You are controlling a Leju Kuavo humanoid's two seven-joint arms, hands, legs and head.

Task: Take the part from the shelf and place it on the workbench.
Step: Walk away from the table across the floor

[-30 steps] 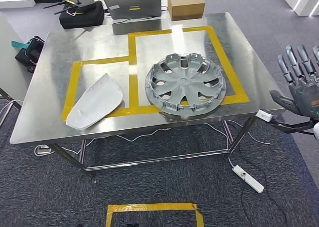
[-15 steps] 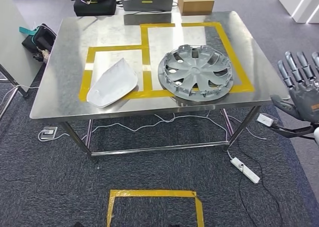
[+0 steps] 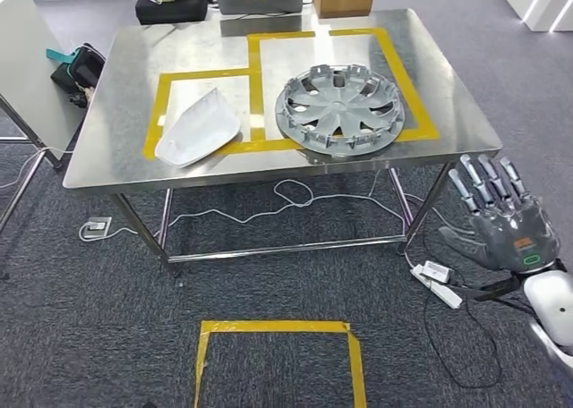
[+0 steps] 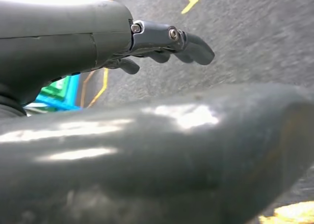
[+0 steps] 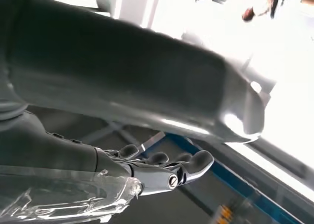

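Now the grey wheel cover point(image 3: 340, 110) lies flat on the steel workbench point(image 3: 459, 113) beside a white panel point(image 3: 197, 128), while the right hand point(image 3: 505, 226) hangs spread and empty, and the left hand point(image 4: 163, 42) looks loosely curled, seemingly empty.

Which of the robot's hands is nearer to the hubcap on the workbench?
The right hand. It hangs open off the workbench's near right corner, below the hubcap. The left hand hangs above the carpet, its distance unclear.

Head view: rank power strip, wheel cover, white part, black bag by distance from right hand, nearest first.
From the right hand:
1. Power strip, on the floor just left of the hand.
2. Wheel cover, right half of the table.
3. White part, left taped box.
4. Black bag, beyond the table's far-left corner.
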